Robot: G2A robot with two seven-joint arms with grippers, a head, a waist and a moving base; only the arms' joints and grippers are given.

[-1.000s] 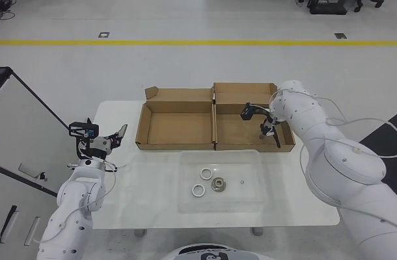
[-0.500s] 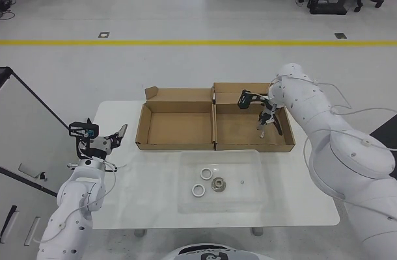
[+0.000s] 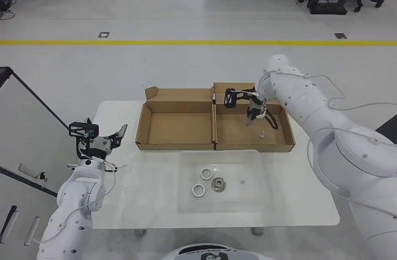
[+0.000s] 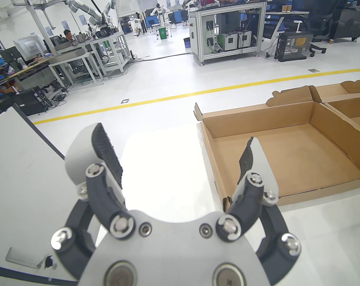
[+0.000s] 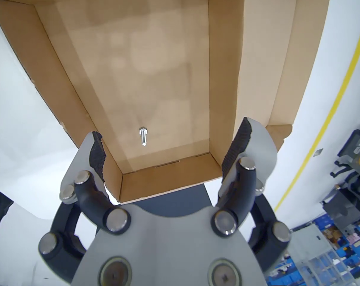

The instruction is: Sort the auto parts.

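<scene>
Silver bolt, below right end effector

Item count on the surface:
Cardboard boxes: two, side by side.
Clear tray: one.
White rings: two, in the tray.
Metal hub: one, in the tray.
Small loose piece, kind not discernible: one.
Bolt: one, in a box.

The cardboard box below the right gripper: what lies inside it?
Inside the cardboard box lies one small bolt. In the top view the open right gripper covers part of the floor; the right wrist view shows that part bare.
</scene>
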